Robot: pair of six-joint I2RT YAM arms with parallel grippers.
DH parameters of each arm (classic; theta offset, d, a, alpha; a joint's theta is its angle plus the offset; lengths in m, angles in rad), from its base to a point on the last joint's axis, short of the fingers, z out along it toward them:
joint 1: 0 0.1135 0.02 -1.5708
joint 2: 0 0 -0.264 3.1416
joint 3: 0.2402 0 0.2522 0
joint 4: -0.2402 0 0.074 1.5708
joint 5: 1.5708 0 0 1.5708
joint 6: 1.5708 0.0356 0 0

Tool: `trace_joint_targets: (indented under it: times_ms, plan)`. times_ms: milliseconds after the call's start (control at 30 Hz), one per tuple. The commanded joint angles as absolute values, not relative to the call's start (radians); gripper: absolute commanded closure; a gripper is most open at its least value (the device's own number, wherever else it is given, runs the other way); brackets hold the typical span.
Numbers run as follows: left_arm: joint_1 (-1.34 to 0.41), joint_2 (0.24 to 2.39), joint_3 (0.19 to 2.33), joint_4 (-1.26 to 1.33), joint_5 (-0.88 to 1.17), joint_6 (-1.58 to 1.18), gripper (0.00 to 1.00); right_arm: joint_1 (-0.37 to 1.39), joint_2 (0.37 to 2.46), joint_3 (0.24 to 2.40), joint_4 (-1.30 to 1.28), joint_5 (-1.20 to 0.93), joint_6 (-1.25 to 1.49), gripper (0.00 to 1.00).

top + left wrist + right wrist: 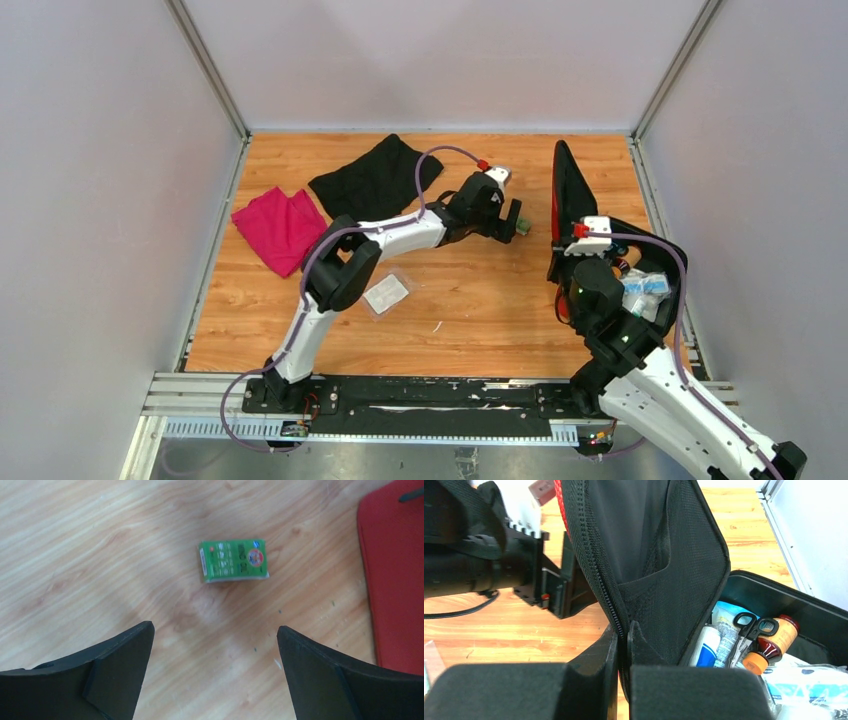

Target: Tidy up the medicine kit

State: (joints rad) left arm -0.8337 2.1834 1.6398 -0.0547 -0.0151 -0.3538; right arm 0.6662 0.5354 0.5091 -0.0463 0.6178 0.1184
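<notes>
- At the right edge of the wooden tabletop [470, 300] — medicine kit [568, 195], red, unzipped; lid standing upright, black-lined base flat near the right rail.
- Back left: black cloth [375, 178], with magenta cloth [280, 228] just beside it, both lying flat.
- Right claw [624, 635] pinched tight on the lid's zipper edge.
- Left claw [214, 628] spread wide, holding nothing, above a green box [232, 561] lying flat near the lid's red outside.
- Inside the base: scissors [749, 625], amber bottle [774, 642], tubes — packed close.
</notes>
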Motion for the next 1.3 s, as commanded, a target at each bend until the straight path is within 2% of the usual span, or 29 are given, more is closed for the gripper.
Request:
trace_joint_targets:
  times_ms: [0, 300, 567, 900, 1267]
  plan:
    - [-0.845, 2.278, 1.758, 0.026, -0.050, -0.330, 0.00, 0.654, 0.465, 0.486, -0.099, 0.633, 0.231, 1.00]
    - [-0.874, 2.423, 1.932, 0.009, -0.110, -0.286, 0.00, 0.654, 0.411, 0.471, -0.117, 0.646, 0.249, 1.00]
    - [-0.891, 2.581, 2.195, -0.254, -0.161, -0.283, 0.00, 0.653, 0.411, 0.459, -0.115, 0.656, 0.262, 1.00]
    - [-0.896, 2.660, 2.303, -0.380, -0.192, -0.308, 0.00, 0.654, 0.407, 0.455, -0.113, 0.648, 0.270, 1.00]
    - [-0.934, 2.677, 2.319, -0.446, -0.271, -0.272, 0.18, 0.655, 0.396, 0.445, -0.115, 0.648, 0.277, 1.00]
